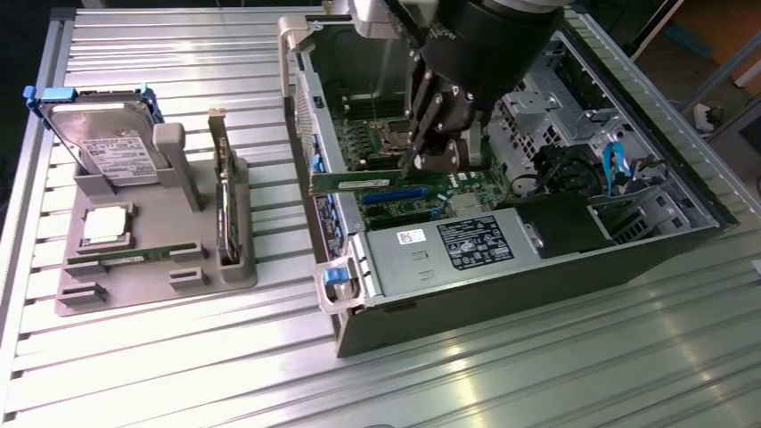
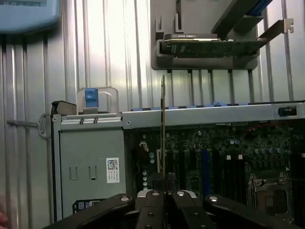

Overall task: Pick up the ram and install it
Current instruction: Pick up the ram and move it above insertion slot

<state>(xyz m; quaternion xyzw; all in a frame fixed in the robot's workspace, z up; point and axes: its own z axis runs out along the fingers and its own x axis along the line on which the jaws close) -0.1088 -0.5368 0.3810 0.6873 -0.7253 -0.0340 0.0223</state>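
Ram (image 1: 356,185) is clamped in your tool (image 1: 430,163), which is closed narrow on one end of the stick. The rest of the green board reaches out level toward the exterior view's left. It hangs inside the open computer case (image 1: 500,285), over the motherboard (image 1: 369,134) and just beside a blue slot (image 1: 398,194). From that view you cannot tell whether its lower edge touches the board or sits in any slot.

In the wrist view you see the ram (image 2: 163,124) edge-on, a thin straight line coming out from between the black fingers (image 2: 151,205) of the tool (image 2: 164,188). The line runs across the motherboard (image 2: 219,157) and past the case's metal rim (image 2: 214,114).

A grey power supply box (image 1: 416,254) with a black label lies in the case, nearer the exterior camera than the ram.

Well apart, on the exterior view's left, a grey holder tray (image 1: 155,285) rests on the ribbed metal counter (image 1: 535,374). A silver hard drive (image 1: 107,147) stands tilted at its far end. A larger card with a metal bracket (image 1: 224,209) stands on edge along the side of the tray nearer the case. That card (image 2: 209,46) also appears in the wrist view, beyond the case rim.
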